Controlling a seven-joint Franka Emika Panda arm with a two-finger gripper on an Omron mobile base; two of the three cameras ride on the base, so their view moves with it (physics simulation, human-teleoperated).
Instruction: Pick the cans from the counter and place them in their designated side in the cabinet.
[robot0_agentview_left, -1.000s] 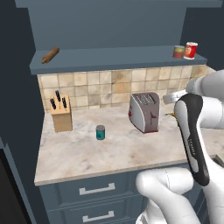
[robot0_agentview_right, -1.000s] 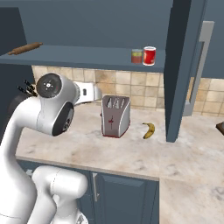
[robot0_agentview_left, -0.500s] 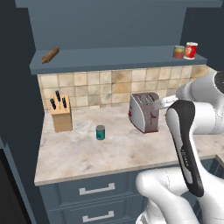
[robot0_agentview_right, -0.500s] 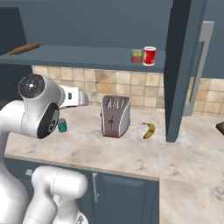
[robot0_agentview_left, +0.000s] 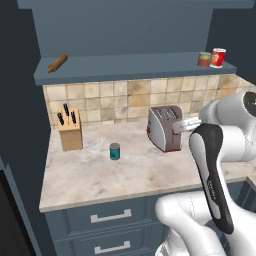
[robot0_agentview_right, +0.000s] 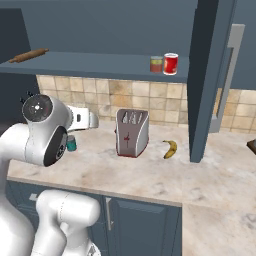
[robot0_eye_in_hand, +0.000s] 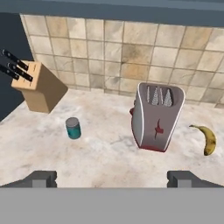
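Note:
The teal-labelled can stands upright on the beige counter, between the knife block and the toaster. The shorter can, labelled red-orange and yellow-green, stands at the right end of the cabinet shelf, next to a red can. My gripper hangs open above the counter's front, its fingertips wide apart and holding nothing. The teal can lies ahead of it and to its left. In the right base view my arm partly covers that can.
A silver toaster stands mid-counter, with a banana to its right. A knife block sits at the left. On the shelf are a rolling pin and a red can. A tall cabinet side rises on the right.
My arm has folded lower and its hand has dropped a little towards the counter. In the right base view the teal can has come out from behind the arm. The gripper stays open.

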